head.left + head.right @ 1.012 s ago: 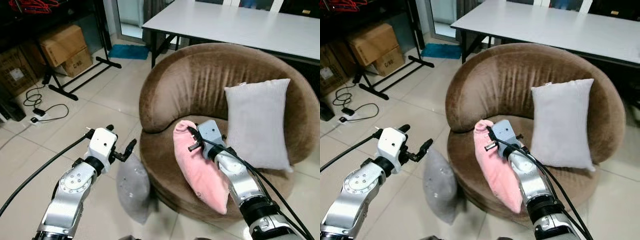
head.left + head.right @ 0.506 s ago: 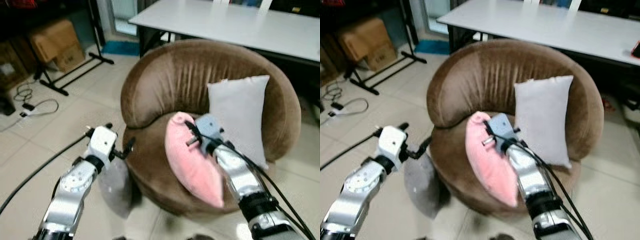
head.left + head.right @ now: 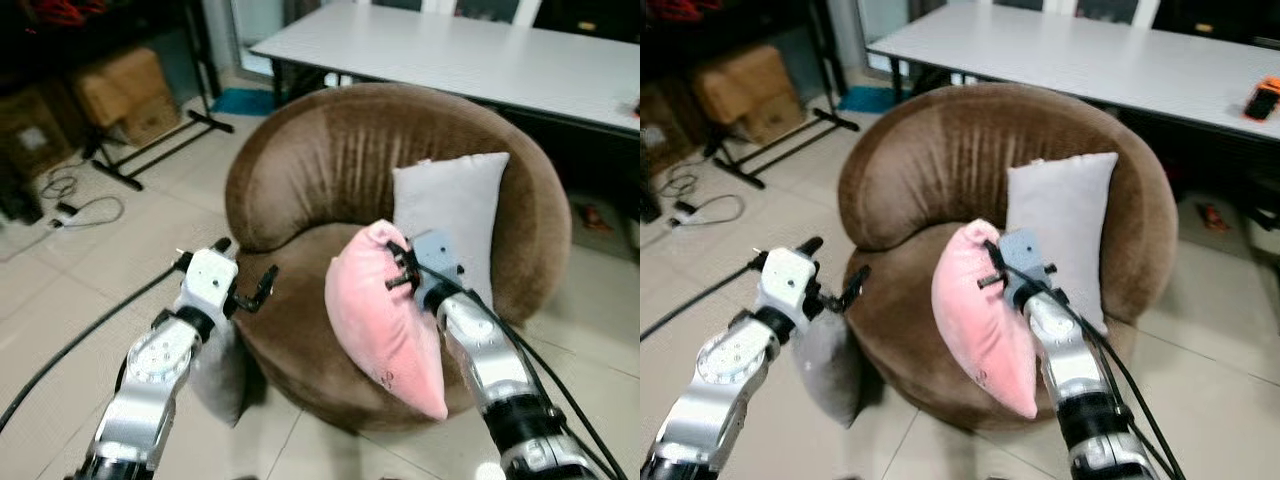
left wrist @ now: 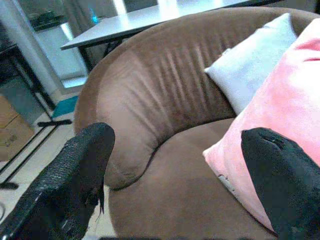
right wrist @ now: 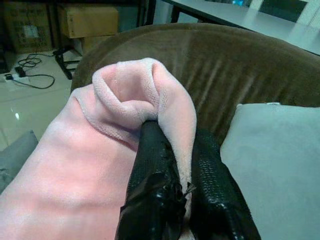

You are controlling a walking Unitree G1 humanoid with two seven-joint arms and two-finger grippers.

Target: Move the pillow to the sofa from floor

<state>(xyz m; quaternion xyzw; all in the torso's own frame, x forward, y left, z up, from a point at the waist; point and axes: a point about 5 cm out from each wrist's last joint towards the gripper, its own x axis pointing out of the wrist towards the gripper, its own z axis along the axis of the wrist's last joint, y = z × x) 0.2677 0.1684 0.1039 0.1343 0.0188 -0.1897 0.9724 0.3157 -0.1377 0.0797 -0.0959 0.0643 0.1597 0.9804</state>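
Note:
A pink pillow (image 3: 385, 320) hangs over the front of the round brown sofa (image 3: 330, 170), with my right gripper (image 3: 398, 268) shut on its top corner. In the right wrist view the black fingers (image 5: 150, 165) pinch a fold of the pink pillow (image 5: 90, 165). My left gripper (image 3: 252, 290) is open, held at the sofa's left front edge, with nothing between its fingers (image 4: 75, 170). A grey pillow (image 3: 215, 370) stands on the floor against the sofa, below my left arm.
A light grey cushion (image 3: 452, 215) leans against the sofa's backrest. A white table (image 3: 450, 55) stands behind the sofa. Cardboard boxes (image 3: 120, 90), a black stand and a cable (image 3: 85, 210) lie at the far left on the tiled floor.
The sofa now sits further left in the camera's view. My right gripper still holds the pink pillow at about the same height. The left gripper stays open.

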